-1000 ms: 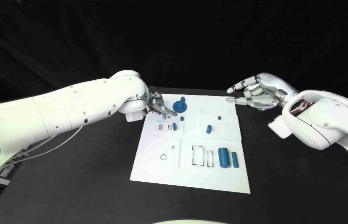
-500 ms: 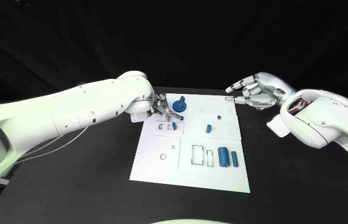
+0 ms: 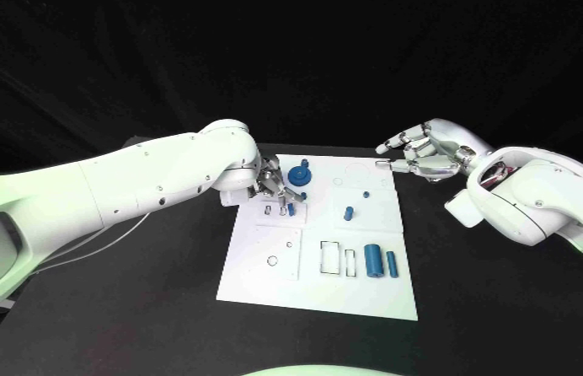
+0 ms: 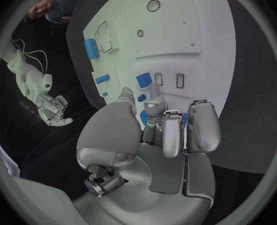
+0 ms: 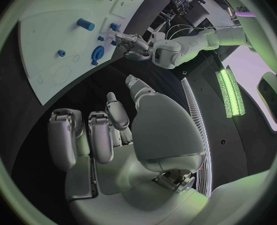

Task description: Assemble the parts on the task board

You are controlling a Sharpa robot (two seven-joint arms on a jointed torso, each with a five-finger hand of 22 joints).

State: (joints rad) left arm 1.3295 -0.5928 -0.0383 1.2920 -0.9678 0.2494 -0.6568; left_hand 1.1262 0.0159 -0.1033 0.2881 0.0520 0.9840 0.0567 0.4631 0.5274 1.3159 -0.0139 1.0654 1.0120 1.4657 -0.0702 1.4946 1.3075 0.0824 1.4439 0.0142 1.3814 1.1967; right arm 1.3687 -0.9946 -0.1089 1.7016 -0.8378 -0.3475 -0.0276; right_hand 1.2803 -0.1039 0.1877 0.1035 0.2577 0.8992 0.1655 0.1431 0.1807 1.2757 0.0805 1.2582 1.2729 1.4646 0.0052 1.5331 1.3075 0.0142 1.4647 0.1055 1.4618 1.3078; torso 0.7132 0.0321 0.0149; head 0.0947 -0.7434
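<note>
Head view, board: the task board (image 3: pixel 318 287) lies in the middle of the black table (image 3: pixel 146 317), its long side running away from the robot
Head view, left hand: the left hand (image 3: pixel 275 182) is over the board's far left part, fingertips down at a small blue part (image 3: pixel 291 210) by the small slots; whether it pinches anything I cannot tell, since the fingers hide it
Head view, right hand: the right hand (image 3: pixel 421 158) hovers off the board's far right corner, fingers loosely curled and apart, nothing in it
Head view, other parts: a blue gear (image 3: pixel 302 175) stands near the far edge just beside the left hand; a blue peg (image 3: pixel 349 214) lies mid-board; a thick cylinder (image 3: pixel 373 261) and a thin cylinder (image 3: pixel 391 263) lie side by side near the right edge
Left wrist view: the fingers (image 4: pixel 173 130) reach down onto the board, with blue pieces showing between and just beyond the tips; the palm blocks the contact
Right wrist view: the right hand's fingers (image 5: pixel 91 135) hang over bare table, apart, empty; the board and left hand lie beyond
Change: the left hand has come a little further in over the board, toward the slots; the right hand stays where it was; the loose parts have not moved
</note>
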